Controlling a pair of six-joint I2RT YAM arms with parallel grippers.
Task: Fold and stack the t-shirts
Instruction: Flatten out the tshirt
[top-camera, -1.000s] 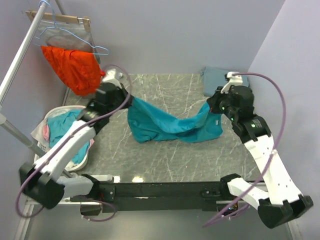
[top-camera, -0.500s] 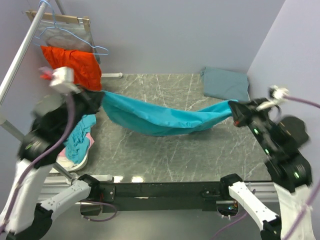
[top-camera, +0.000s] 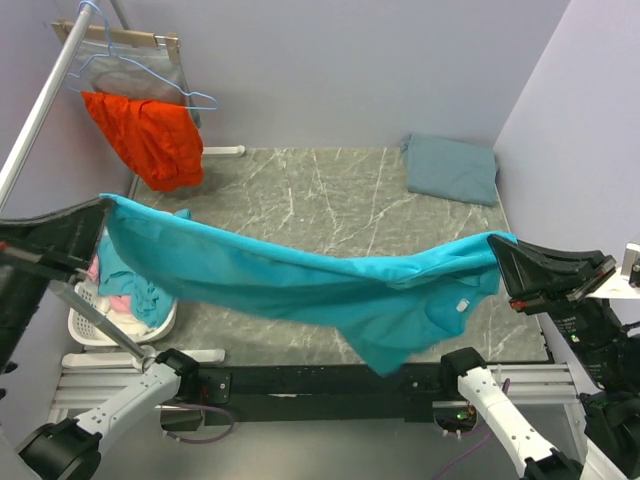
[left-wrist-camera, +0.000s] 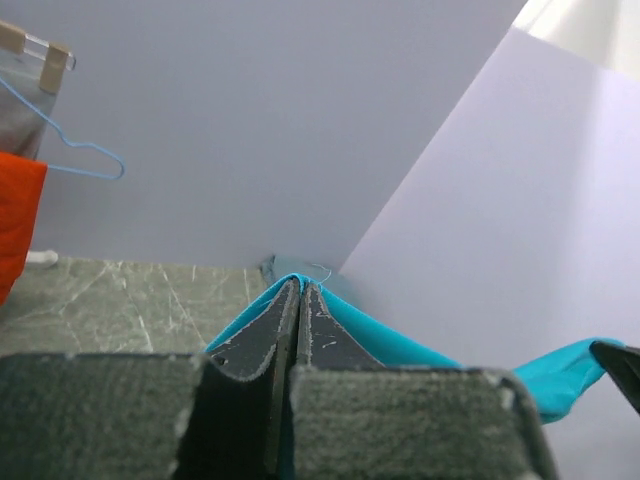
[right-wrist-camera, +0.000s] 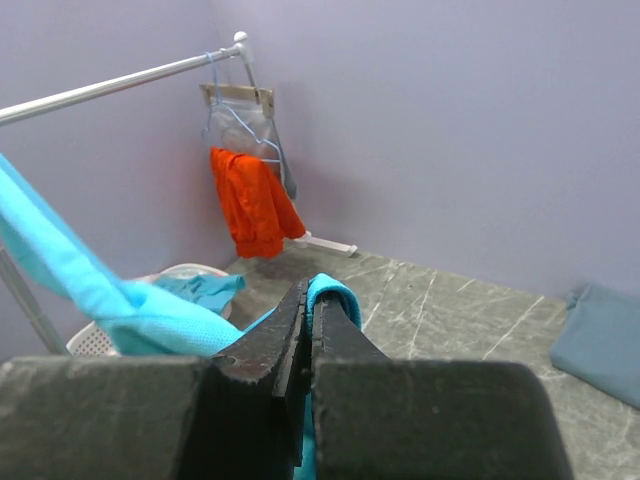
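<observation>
The bright teal t-shirt (top-camera: 300, 290) is stretched wide and high above the table, its middle sagging toward the front edge, a small white label (top-camera: 462, 305) showing near its right end. My left gripper (top-camera: 100, 208) is shut on its left end (left-wrist-camera: 300, 283). My right gripper (top-camera: 497, 245) is shut on its right end (right-wrist-camera: 330, 290). The slate grey-blue t-shirt (top-camera: 452, 168) lies folded at the table's back right corner; it also shows in the right wrist view (right-wrist-camera: 600, 340).
An orange-red garment (top-camera: 148, 135) hangs on a blue hanger (top-camera: 150, 80) from a rail (top-camera: 40, 110) at back left. A white basket (top-camera: 100, 320) with teal and pink cloth stands at the left. Walls close the back and right.
Both arms have risen and pulled apart toward the camera, carrying the teal t-shirt up off the table and stretching it wide. The shirt's middle now hangs over the front edge.
</observation>
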